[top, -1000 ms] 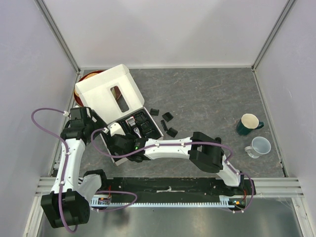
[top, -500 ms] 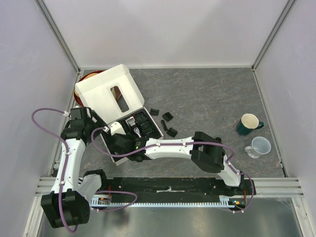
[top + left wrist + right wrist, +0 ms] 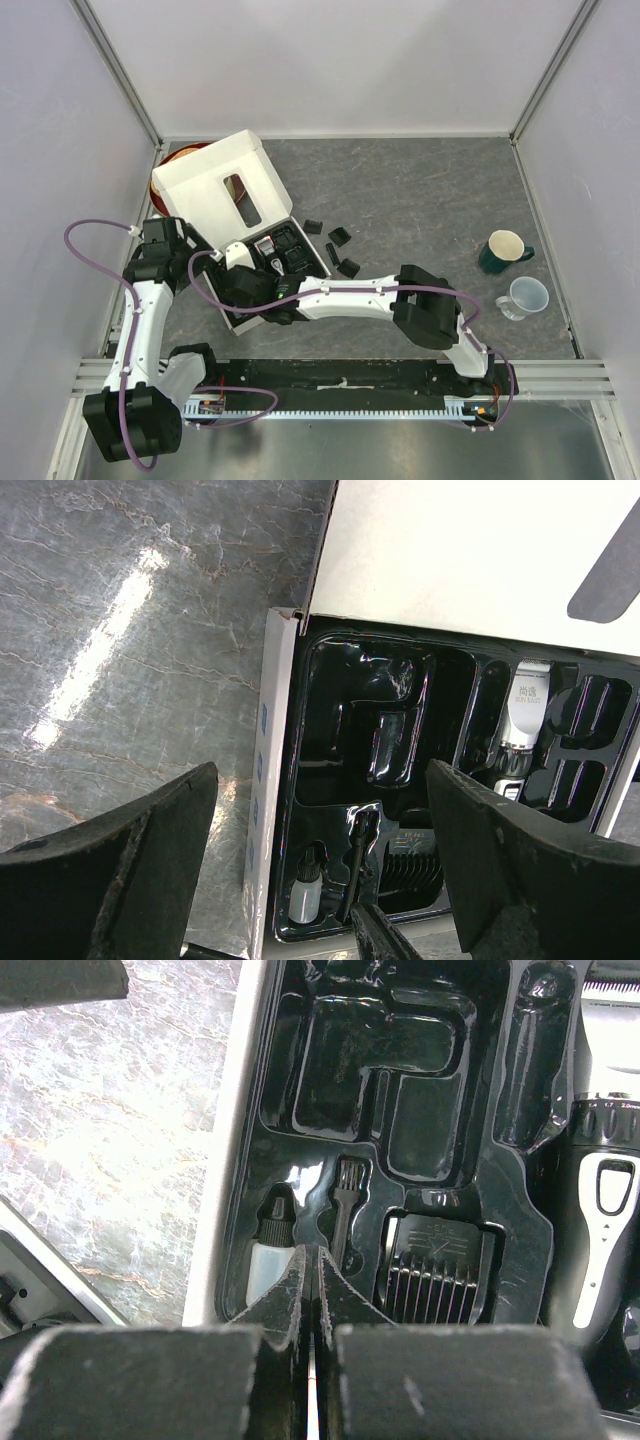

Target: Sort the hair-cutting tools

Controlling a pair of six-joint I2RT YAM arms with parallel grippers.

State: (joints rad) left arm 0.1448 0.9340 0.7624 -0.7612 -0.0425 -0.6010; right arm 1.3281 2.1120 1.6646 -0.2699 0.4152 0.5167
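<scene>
Firstly, the enclosure: a pale left wall point(image 3: 60, 150) stands close beside the left arm, leaving only a narrow strip of grey marbled table point(image 3: 420, 190) on that side.

- Reddish rim point(image 3: 170, 165): far left corner, mostly hidden behind the box lid.
- Left gripper point(image 3: 320, 780): fingers spread wide apart with nothing between them, hanging over the box's left wall and the tray.
- Box point(image 3: 205, 190): white cardboard, with the lid thrown open toward the far left. It crowds the left side of the table.
- Tray point(image 3: 350, 1050): glossy black and moulded, seated in the box. Its large upper recesses hold nothing.
- Right gripper point(image 3: 312, 1260): fingers pressed together with nothing seen between them. The tips sit just above the tray's near row, between bottle and brush.
- Bottle point(image 3: 266, 1260): small and white with a black cap, in the near-left pocket.
- Brush point(image 3: 345, 1200): in its slot just right of the bottle, bristles toward the lid.
- Comb guard point(image 3: 440, 1278): in the pocket right of the brush.
- Clipper point(image 3: 598, 1160): lying in the tray's middle channel. Its long axis runs from the near edge to the lid, blade head toward the lid.
- Loose comb guards point(image 3: 340, 237): four, on the table just right of the box.
- Open table lies beyond the guards, broad and bare as far as the cups.
- Green mug point(image 3: 503, 250) and clear cup point(image 3: 527, 295): near each other, close to the right wall point(image 3: 600, 150).
</scene>
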